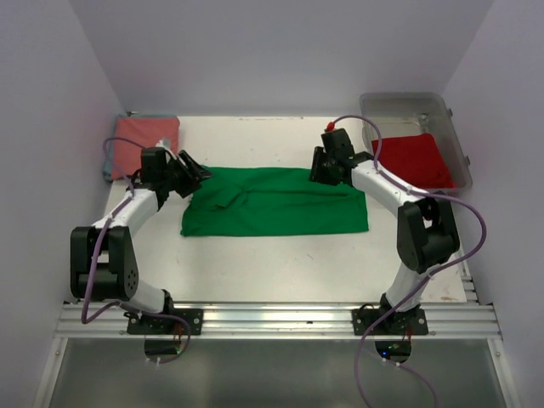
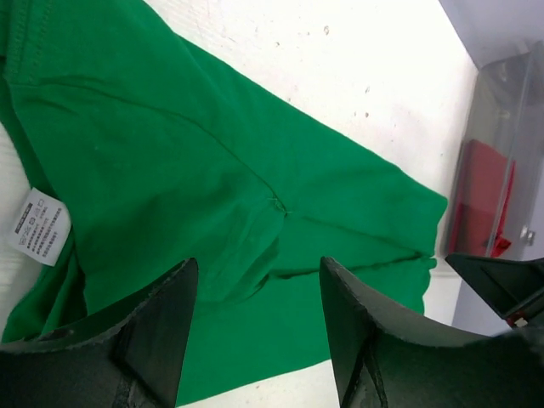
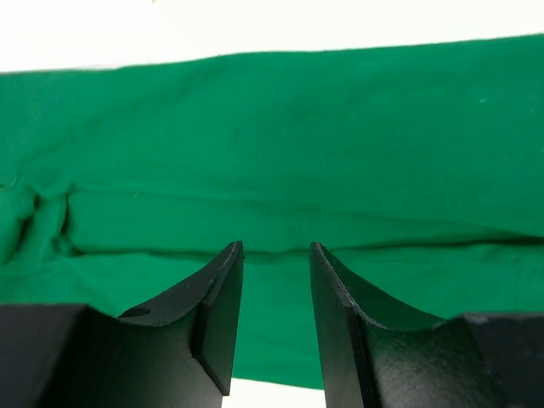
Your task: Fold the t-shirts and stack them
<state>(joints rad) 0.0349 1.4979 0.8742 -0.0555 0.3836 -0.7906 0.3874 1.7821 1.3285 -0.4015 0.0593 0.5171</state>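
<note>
Left gripper [image 2: 259,270]: jaws spread wide, empty, at left end of green shirt [image 1: 276,201]
Right gripper [image 3: 276,248]: jaws parted, empty, over right end
Green shirt: flat band, middle of table [image 1: 280,255]
Pink shirt [image 1: 144,140]: far left corner
Red shirt [image 1: 414,159]: inside bin [image 1: 404,98], far right

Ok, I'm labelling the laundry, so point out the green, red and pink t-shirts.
green t-shirt [image 1: 280,204]: top external view, middle of the spread cloth.
red t-shirt [image 1: 414,160]: top external view, its centre.
pink t-shirt [image 1: 146,136]: top external view, its centre.
</note>
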